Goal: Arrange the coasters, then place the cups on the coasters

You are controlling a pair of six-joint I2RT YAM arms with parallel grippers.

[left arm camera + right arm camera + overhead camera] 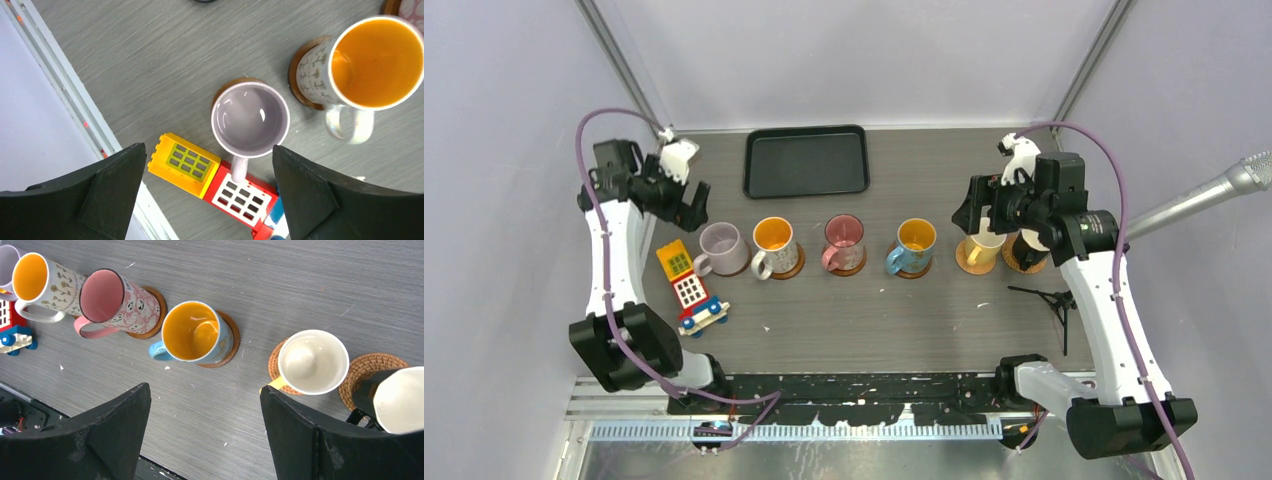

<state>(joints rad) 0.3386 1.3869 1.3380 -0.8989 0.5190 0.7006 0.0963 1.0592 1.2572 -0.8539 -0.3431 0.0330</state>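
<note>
Left gripper [209, 147]: fingers spread wide, holding nothing, hovering above the lilac mug [250, 119].
Right gripper [205, 387]: fingers wide, empty, over the row's right end.
Coasters [365, 371]: six in one row, one under each mug.
Cups [773, 240]: lilac, white, pink mug [102, 296], blue mug [192, 331], cream mug [313, 361], black mug [400, 400], all seated.
Done: apparently both steps.
Left: probably nothing; the black mug's seating is partly hidden.
</note>
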